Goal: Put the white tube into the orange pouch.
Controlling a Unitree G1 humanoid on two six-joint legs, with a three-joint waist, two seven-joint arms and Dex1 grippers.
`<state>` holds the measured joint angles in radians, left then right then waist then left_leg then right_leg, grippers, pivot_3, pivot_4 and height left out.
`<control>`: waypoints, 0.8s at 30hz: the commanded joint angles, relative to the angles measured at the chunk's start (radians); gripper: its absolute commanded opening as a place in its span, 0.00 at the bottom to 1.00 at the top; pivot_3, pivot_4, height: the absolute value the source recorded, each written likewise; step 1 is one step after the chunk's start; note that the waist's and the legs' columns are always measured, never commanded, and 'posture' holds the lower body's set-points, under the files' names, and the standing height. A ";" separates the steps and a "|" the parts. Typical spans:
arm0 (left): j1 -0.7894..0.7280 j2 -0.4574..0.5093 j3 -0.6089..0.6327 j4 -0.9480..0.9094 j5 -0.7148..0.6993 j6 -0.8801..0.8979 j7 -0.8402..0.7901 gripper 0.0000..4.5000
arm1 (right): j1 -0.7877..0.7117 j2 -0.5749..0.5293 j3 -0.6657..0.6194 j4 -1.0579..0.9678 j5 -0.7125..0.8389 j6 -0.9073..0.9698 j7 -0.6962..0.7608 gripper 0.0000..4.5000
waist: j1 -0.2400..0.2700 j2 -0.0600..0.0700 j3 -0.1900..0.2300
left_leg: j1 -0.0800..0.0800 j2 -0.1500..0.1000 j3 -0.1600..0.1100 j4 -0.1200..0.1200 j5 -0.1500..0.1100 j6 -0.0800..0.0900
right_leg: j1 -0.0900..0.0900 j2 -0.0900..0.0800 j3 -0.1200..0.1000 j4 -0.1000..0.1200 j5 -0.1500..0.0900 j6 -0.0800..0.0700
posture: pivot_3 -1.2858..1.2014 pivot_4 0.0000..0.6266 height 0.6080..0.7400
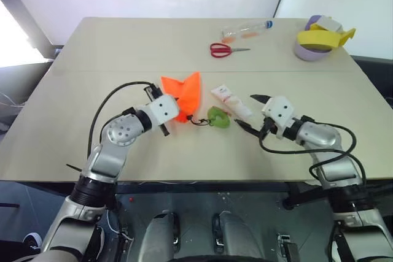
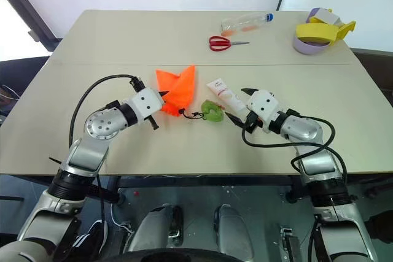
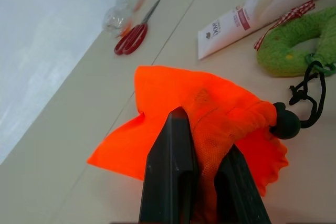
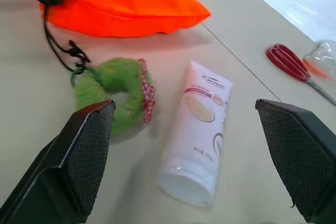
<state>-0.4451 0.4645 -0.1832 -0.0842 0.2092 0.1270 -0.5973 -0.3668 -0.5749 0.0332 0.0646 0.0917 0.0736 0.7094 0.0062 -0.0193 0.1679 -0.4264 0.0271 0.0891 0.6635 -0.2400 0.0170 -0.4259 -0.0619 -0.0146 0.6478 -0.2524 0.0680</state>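
Note:
The orange pouch [image 1: 186,94] sits mid-table, one corner pinched and lifted by my left gripper [image 1: 178,110], whose two black fingers [image 3: 173,156] are shut on the fabric. A black cord runs from the pouch to a fuzzy green disc [image 1: 218,117] lying flat beside it. Just right of the disc, the white tube [image 1: 231,101] lies on the table with its cap end toward me. My right gripper [image 1: 250,112] is open and level, its fingers spread wide on the near side of the tube [image 4: 197,129] without touching it.
Red-handled scissors [image 1: 224,50] and a clear bottle with a blue cap [image 1: 247,29] lie toward the far side. A purple and yellow tape dispenser stack [image 1: 319,38] stands at the far right corner. The table's front edge [image 1: 196,180] runs just below both arms.

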 commanded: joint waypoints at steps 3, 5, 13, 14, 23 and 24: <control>-0.033 0.020 0.016 0.004 0.034 -0.036 0.049 0.01 | -0.063 0.074 -0.013 -0.032 0.016 0.259 -0.112 1.00 | -0.001 0.000 0.000 | 0.000 0.000 0.000 0.000 0.000 0.000 | 0.000 0.000 0.000 0.000 0.000 0.000 | 0.52 0.24 1.00; -0.034 0.024 0.010 0.023 0.042 -0.059 0.057 0.01 | -0.085 0.102 -0.015 -0.061 0.033 0.384 -0.139 1.00 | -0.001 0.000 0.000 | 0.000 0.000 0.000 0.000 0.000 0.000 | 0.000 0.000 0.000 0.000 0.000 0.000 | 0.52 0.24 1.00; -0.044 0.017 -0.009 0.073 0.065 -0.118 0.077 0.01 | -0.278 0.099 0.005 -0.039 0.031 0.763 -0.174 1.00 | -0.004 0.000 0.000 | -0.001 0.000 0.000 0.000 0.000 0.000 | -0.001 -0.002 0.001 0.000 0.000 -0.001 | 0.52 0.24 1.00; -0.044 0.014 -0.013 0.077 0.070 -0.125 0.080 0.01 | -0.299 0.092 0.018 -0.039 0.033 0.802 -0.165 1.00 | -0.004 0.000 0.000 | -0.001 0.000 0.000 0.000 0.000 0.000 | -0.001 -0.002 0.001 0.000 0.000 -0.001 | 0.52 0.24 1.00; -0.042 -0.003 -0.024 0.086 0.089 -0.141 0.106 0.01 | -0.392 0.052 0.098 0.072 0.024 0.954 -0.126 1.00 | -0.015 0.001 0.000 | -0.002 -0.001 0.000 -0.004 0.000 -0.001 | -0.003 -0.005 0.001 -0.001 0.000 -0.002 | 0.52 0.24 1.00; -0.039 -0.002 -0.023 0.084 0.090 -0.141 0.108 0.01 | -0.392 0.049 0.098 0.083 0.026 0.951 -0.123 1.00 | -0.019 0.001 0.000 | -0.002 -0.001 0.000 -0.005 0.000 -0.001 | -0.004 -0.005 0.001 -0.002 0.000 -0.002 | 0.52 0.24 1.00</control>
<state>-0.4751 0.4628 -0.2136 0.0207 0.2967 0.0082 -0.5051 -0.7376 -0.5066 0.1429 0.1517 0.1226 1.0336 0.5810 -0.0127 -0.0188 0.1678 -0.4282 0.0261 0.0896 0.6575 -0.2404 0.0163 -0.4299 -0.0671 -0.0138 0.6457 -0.2519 0.0664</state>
